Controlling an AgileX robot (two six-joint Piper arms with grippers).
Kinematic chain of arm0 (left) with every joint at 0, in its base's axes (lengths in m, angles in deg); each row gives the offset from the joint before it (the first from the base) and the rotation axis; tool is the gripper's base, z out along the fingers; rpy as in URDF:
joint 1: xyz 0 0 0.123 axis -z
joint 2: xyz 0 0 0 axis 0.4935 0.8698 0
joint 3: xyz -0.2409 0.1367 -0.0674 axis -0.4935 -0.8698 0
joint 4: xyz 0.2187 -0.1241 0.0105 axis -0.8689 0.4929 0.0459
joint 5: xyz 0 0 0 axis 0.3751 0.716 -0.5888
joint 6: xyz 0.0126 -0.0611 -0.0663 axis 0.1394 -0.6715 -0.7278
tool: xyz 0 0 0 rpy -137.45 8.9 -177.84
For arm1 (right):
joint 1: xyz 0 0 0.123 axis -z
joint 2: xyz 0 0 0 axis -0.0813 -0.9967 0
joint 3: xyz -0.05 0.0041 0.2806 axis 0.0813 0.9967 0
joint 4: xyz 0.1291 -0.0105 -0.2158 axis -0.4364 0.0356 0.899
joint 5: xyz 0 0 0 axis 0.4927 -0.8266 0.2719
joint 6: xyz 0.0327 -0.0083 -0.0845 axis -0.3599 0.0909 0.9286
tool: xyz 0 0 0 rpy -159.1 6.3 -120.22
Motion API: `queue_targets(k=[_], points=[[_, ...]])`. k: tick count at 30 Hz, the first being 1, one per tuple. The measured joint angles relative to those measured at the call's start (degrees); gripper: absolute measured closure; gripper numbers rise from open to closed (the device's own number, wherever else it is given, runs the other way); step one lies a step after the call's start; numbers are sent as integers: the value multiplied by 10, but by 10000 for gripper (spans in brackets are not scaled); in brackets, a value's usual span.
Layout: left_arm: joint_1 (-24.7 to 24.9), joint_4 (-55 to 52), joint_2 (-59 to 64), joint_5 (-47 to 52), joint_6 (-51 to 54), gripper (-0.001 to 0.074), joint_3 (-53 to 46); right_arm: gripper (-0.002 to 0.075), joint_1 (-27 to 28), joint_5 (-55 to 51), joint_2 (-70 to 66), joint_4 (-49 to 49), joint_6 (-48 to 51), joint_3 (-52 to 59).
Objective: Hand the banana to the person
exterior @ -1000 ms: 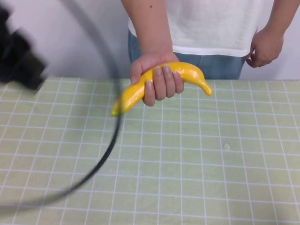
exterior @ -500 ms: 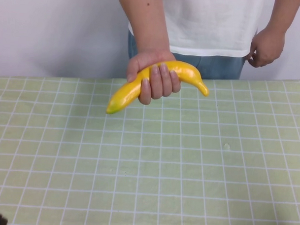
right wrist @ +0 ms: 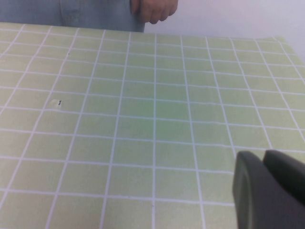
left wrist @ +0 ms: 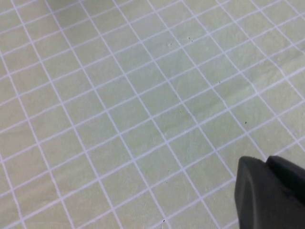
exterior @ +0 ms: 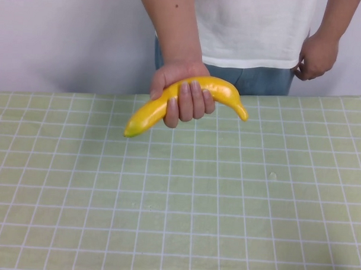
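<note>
The person (exterior: 255, 31) stands behind the table in a white T-shirt and blue jeans. One hand grips the yellow banana (exterior: 147, 115) around its middle and holds it just above the table's far edge. Neither gripper shows in the high view. In the left wrist view my left gripper (left wrist: 265, 160) is shut and empty over bare tablecloth. In the right wrist view my right gripper (right wrist: 262, 155) is shut and empty, well back from the person's other hand (right wrist: 153, 10), which hangs at the far table edge.
The table carries a pale green cloth with a white grid (exterior: 184, 200). A small speck (exterior: 273, 175) lies on it at the right. A white wall stands behind the person.
My left arm and its black cable have drawn back out of the high view. The person's hand has shifted the banana slightly left.
</note>
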Motion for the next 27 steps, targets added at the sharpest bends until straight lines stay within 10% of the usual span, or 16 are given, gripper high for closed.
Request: queue_targets(k=[9, 27], points=[[0, -33, -15, -39, 12, 731, -22, 733, 0, 0, 0, 0, 0, 0], [-143, 23, -156, -642, 20, 731, -331, 733, 0, 0, 0, 0, 0, 0]])
